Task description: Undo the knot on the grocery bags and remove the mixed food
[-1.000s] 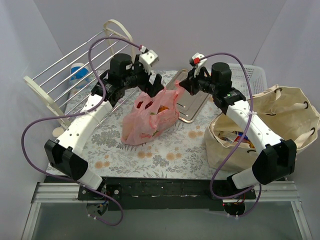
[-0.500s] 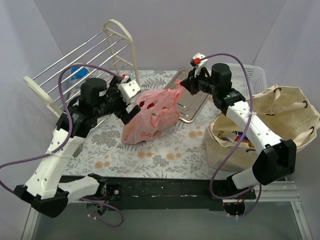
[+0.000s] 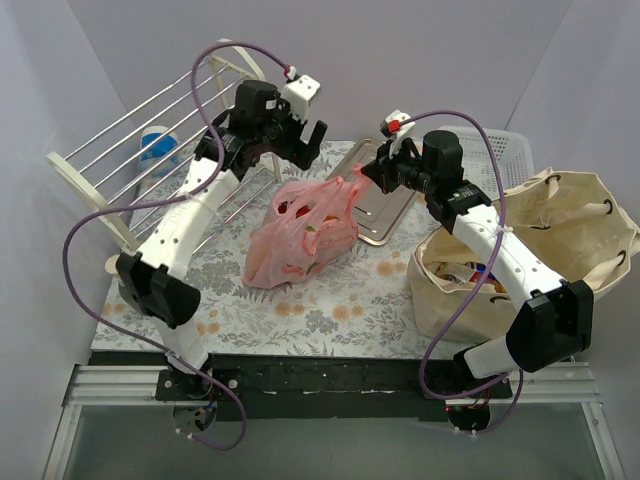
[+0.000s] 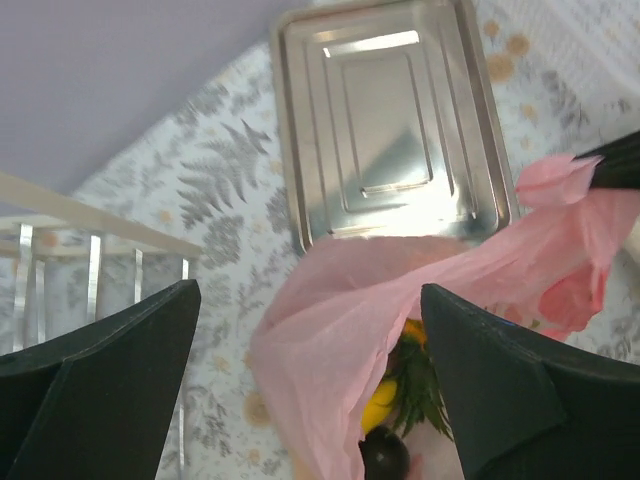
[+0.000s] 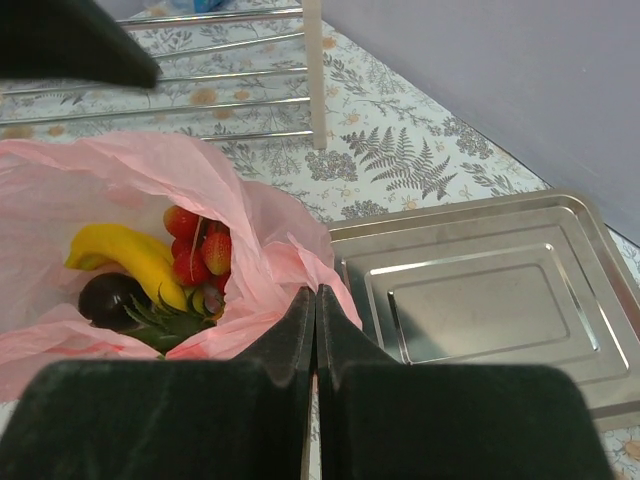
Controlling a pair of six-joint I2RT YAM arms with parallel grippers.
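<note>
Overhead, the left claw (image 3: pixel 300 147) gapes wide above the pink bag (image 3: pixel 300 240) (banana (image 5: pixel 125 255) inside); right claw (image 3: pixel 366 173) pinches its edge.

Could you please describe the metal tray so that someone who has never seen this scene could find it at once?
On the floral table, look toward the far edge, between the wire rack on the left and the white slotted basket on the right. The metal tray lies flat there, just behind the pink bag; it is the only shiny steel rectangle.

The left end effector (image 3: pixel 300 148) hangs up high with its fingers wide apart, and the right end effector (image 3: pixel 368 172) is squeezed tight.
</note>
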